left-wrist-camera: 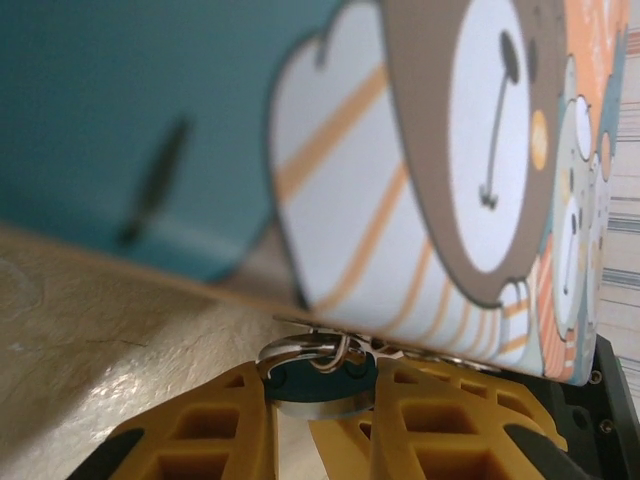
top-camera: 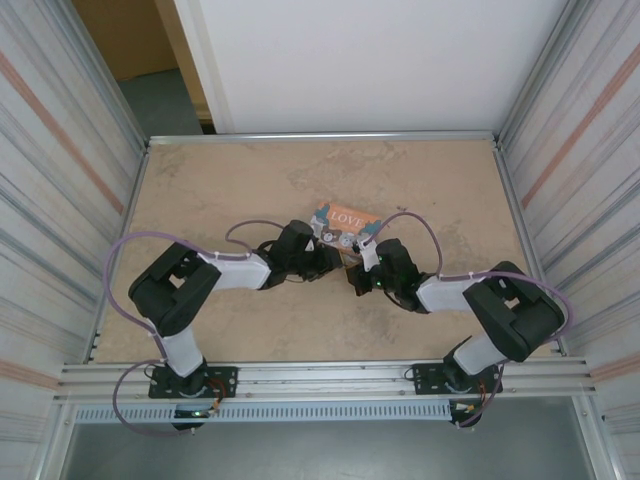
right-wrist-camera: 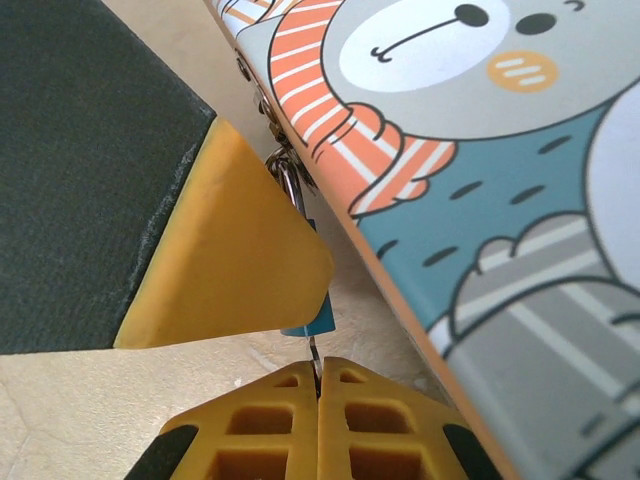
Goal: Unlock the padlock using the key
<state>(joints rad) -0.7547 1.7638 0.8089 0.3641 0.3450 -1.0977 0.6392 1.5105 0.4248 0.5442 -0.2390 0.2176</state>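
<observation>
Yellow-fingered left hand (left-wrist-camera: 320,398) clamped the round teal padlock with its metal shackle (left-wrist-camera: 300,350), hard against the bear-print case (left-wrist-camera: 420,150) at the middle of the bench (top-camera: 220,190). Right hand (right-wrist-camera: 318,385) was pinched together on a thin metal blade (right-wrist-camera: 313,352), probably the key. Padlock body was the teal piece. Judgement: the teal piece needed holding rigid and the blade squaring, then turning without force.

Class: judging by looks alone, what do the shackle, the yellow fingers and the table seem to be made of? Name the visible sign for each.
Shackle: metal, polished and silvery; it shows bright glints.
Fingers: likely moulded plastic, matt yellow, with a cut-out lattice.
Table: beige, mottled and slightly glossy; stone or a printed laminate, the look leaves it open.
</observation>
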